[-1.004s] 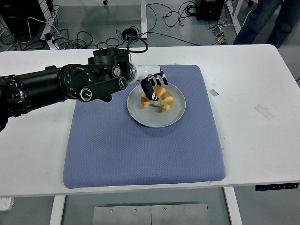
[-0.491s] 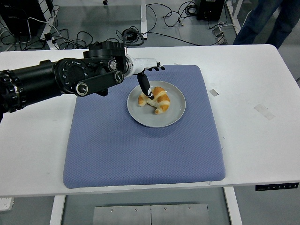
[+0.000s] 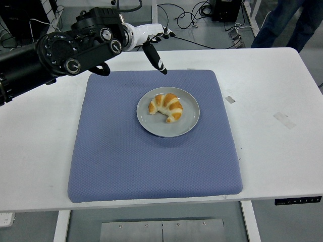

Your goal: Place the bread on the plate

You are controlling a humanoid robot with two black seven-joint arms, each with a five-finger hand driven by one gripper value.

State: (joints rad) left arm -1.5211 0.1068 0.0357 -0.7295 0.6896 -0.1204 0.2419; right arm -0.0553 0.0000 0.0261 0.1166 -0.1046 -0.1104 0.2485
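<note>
We see the bread (image 3: 166, 107) lying on the plate (image 3: 188, 123), mid-mat (image 3: 151, 161). Our left robot hand (image 3: 154, 43) hangs open and empty above the mat's far edge.

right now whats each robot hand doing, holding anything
Left robot hand: open, holding nothing, raised over the table's far edge; the croissant lies on the plate.
Right robot hand: not in view.
</note>
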